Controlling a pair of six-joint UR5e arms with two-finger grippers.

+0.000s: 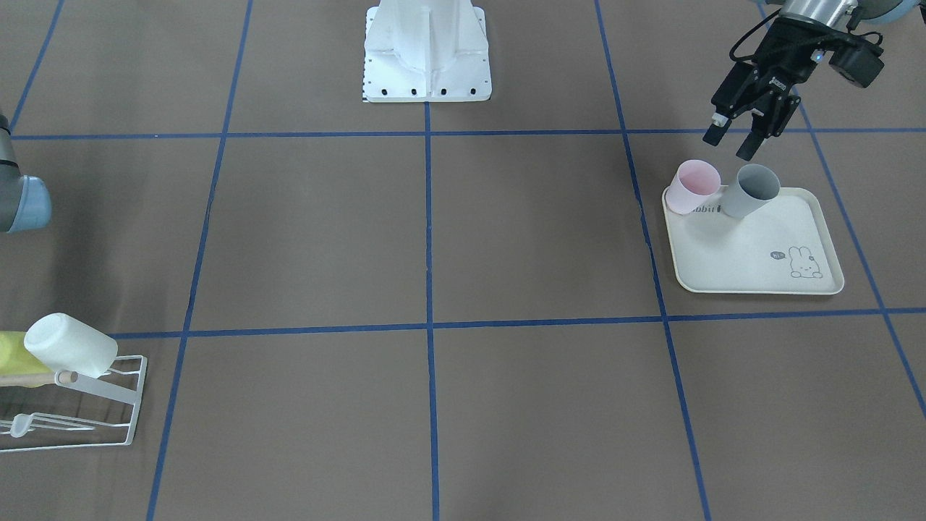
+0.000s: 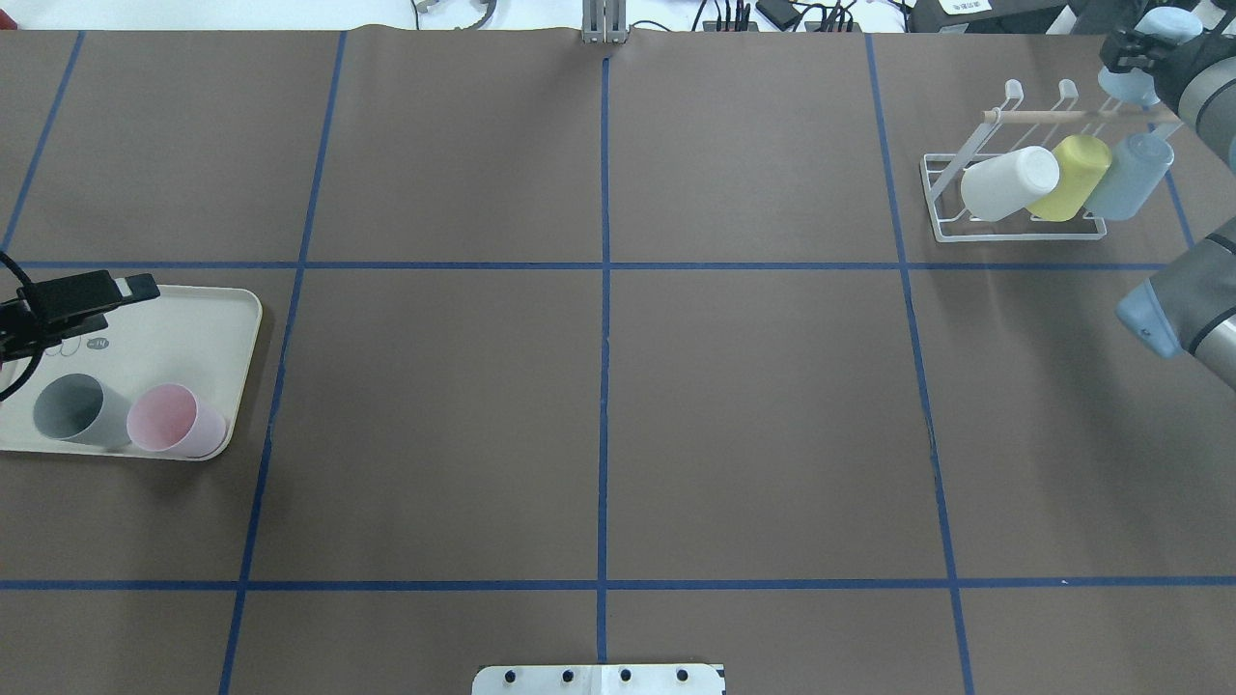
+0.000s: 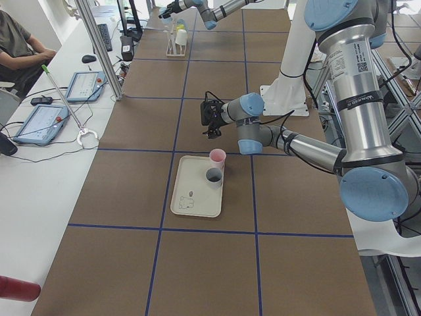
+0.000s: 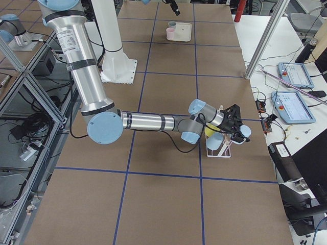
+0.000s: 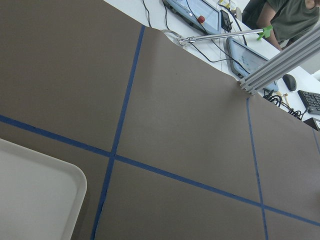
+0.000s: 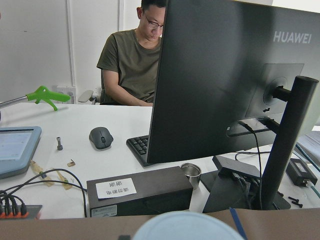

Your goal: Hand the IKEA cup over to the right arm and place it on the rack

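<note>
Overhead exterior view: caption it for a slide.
Open left gripper near the tray with grey cup and pink cup; white cup, yellow cup and blue cup on the rack.

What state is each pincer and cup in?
Left pincer: open, empty, above the tray.
Pink cup: upright on tray.
Grey cup: upright on tray.
White cup: tilted on rack.
Yellow cup: tilted on rack.
Blue cup: tilted on rack.
Right pincer: at a second blue cup by the rack; grip unclear.

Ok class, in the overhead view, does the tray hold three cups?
No, the tray holds only two, a grey cup and a pink cup.
</note>
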